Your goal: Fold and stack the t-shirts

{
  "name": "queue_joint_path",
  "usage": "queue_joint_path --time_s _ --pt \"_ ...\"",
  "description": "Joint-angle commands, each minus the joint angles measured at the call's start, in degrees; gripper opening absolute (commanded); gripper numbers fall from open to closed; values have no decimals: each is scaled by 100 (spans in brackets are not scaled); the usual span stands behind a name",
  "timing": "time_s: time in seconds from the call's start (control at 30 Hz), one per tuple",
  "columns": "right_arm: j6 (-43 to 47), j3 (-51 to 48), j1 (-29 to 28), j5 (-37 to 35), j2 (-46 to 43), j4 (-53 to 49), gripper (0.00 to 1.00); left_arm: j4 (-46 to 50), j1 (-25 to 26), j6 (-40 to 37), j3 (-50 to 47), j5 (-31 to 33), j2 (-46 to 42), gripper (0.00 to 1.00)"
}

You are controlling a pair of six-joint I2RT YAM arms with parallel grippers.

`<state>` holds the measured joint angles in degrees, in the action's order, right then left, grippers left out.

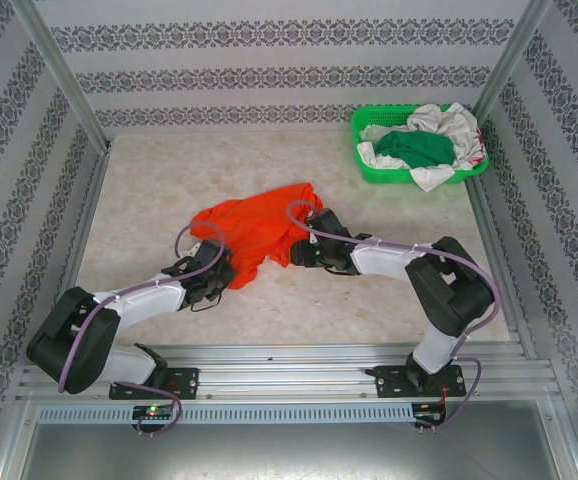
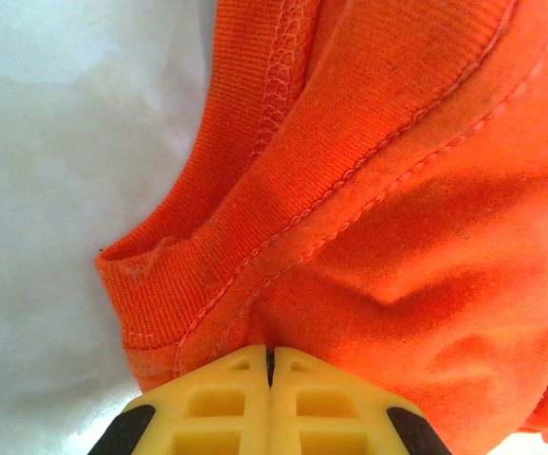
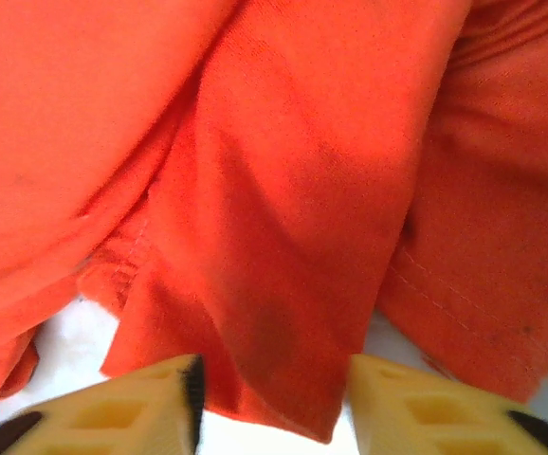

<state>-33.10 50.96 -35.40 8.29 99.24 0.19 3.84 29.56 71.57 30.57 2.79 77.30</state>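
Three t-shirts, two arms, one basket, one table. Item one: orange t-shirt [image 1: 254, 228], crumpled in a loose heap near the middle of the pale marbled table [image 1: 149, 200], its higher end toward the far right and a narrower tail trailing toward the near edge. Item two: dark green t-shirt [image 1: 414, 150], bunched inside the green basket [image 1: 362, 150] at the far right corner of the table, well apart from the orange one. Item three: white t-shirt [image 1: 454, 125], in the same basket, lying around and partly under the green cloth and spilling over the near rim. Left arm [image 1: 149, 295]: reaches in from the near left and meets the near-left edge of the orange heap. Left fingers [image 2: 227, 398], seen from the left wrist: yellow, pressed flat together with no gap, the orange cloth gathered into their tips and pinched there, just beside a ribbed, double-stitched edge of the garment; bare table shows to the left of it. Right arm [image 1: 389, 260]: reaches in from the near right and meets the right side of the heap. Right fingers [image 3: 132, 412], seen from the right wrist: standing apart, a hanging fold of orange cloth lying between them and touching neither side clearly, nothing clamped; white table shows below the fold.
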Motion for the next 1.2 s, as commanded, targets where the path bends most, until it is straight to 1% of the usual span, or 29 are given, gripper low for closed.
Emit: queue_joint_path --time_s 0.0,0.07,0.1,0.13,0.23,0.33,0.47,0.53,0.67,0.8,0.93,1.07,1.17 --pt "-171 233 6 -151 186 -17 25 -3 20 -298 62 71 -182 0" --pt "-115 282 74 -225 117 -122 7 -51 0 -478 40 85 -324 0" --pt "-66 283 104 -304 20 -181 1 -3 -29 -539 42 136 -409 0" --pt "16 261 169 -421 -138 -228 0 89 -62 -609 54 231 -576 0" --pt "270 158 420 -774 -733 -333 0 288 -217 -904 102 534 -1069 0" --pt "514 82 757 -923 -1378 -330 0 509 -518 -1300 362 574 -1472 0" --pt "999 78 1075 -1090 -2131 -190 0 992 -904 -1831 984 608 -1717 0" --pt "1310 93 1168 -1201 -2351 -137 0 1165 -1077 -2015 1219 634 -1775 0" --pt "1502 131 1360 -1158 -2691 -250 0 1350 -1417 -2116 1455 465 -1904 0" --pt "1574 -95 1360 -1046 -3187 7 0 1382 -1510 -2022 1476 256 -2082 0" --pt "1715 -297 1326 -899 -3630 233 0 1452 -1558 -1925 1557 187 -2165 0" --pt "1900 -234 1333 -846 -3700 183 0 1462 -1667 -2001 1815 121 -2003 0" --pt "2016 -65 1334 -748 -3652 298 0 1463 -1781 -2122 2197 13 -1779 0"
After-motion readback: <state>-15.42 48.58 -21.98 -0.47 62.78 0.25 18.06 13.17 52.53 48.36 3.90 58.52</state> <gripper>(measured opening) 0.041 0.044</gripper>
